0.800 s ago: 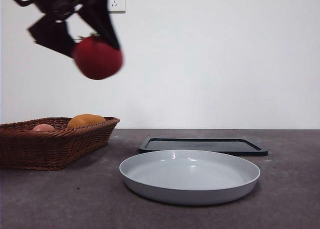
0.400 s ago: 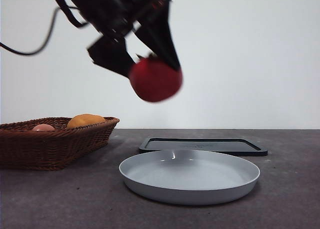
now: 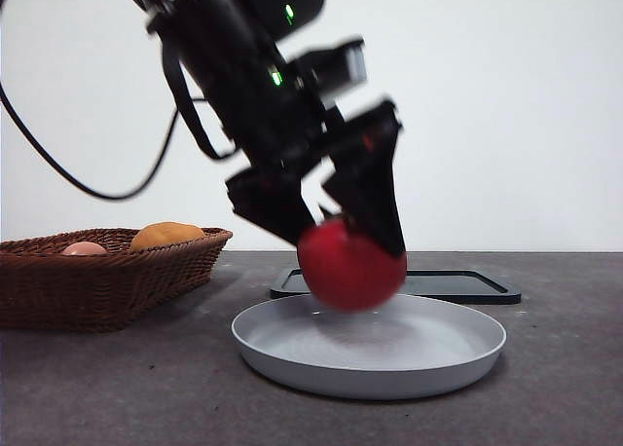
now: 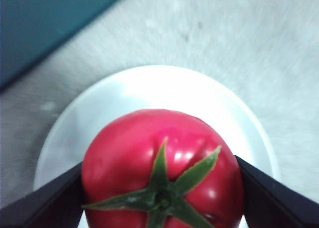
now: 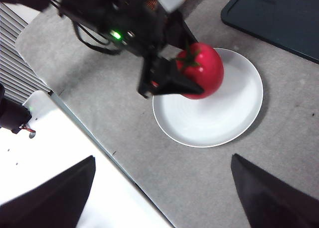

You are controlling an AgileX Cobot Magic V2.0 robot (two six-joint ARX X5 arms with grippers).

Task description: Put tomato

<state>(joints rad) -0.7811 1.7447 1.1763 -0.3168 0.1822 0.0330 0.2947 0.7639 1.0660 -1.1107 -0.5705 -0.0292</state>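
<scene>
My left gripper (image 3: 341, 227) is shut on the tomato (image 3: 350, 266), a glossy deep-red fruit with a green star stem (image 4: 162, 195). It holds the tomato just above the white plate (image 3: 458, 353). In the left wrist view the tomato (image 4: 162, 163) fills the space between the jaws, with the plate (image 4: 99, 108) right below. The right wrist view shows the left gripper (image 5: 174, 78) with the tomato (image 5: 202, 68) over the plate (image 5: 224, 118) from high above. My right gripper (image 5: 162, 193) is open and empty, well above the table.
A brown wicker basket (image 3: 107, 280) at the left holds an orange-yellow fruit (image 3: 165, 235) and a pale pink fruit (image 3: 85, 248). A dark tray (image 3: 458, 285) lies flat behind the plate. The table's edge (image 5: 89, 138) and a white surface show in the right wrist view.
My left gripper has carried the tomato from high at the left down and to the right, until it hangs just above the plate.
</scene>
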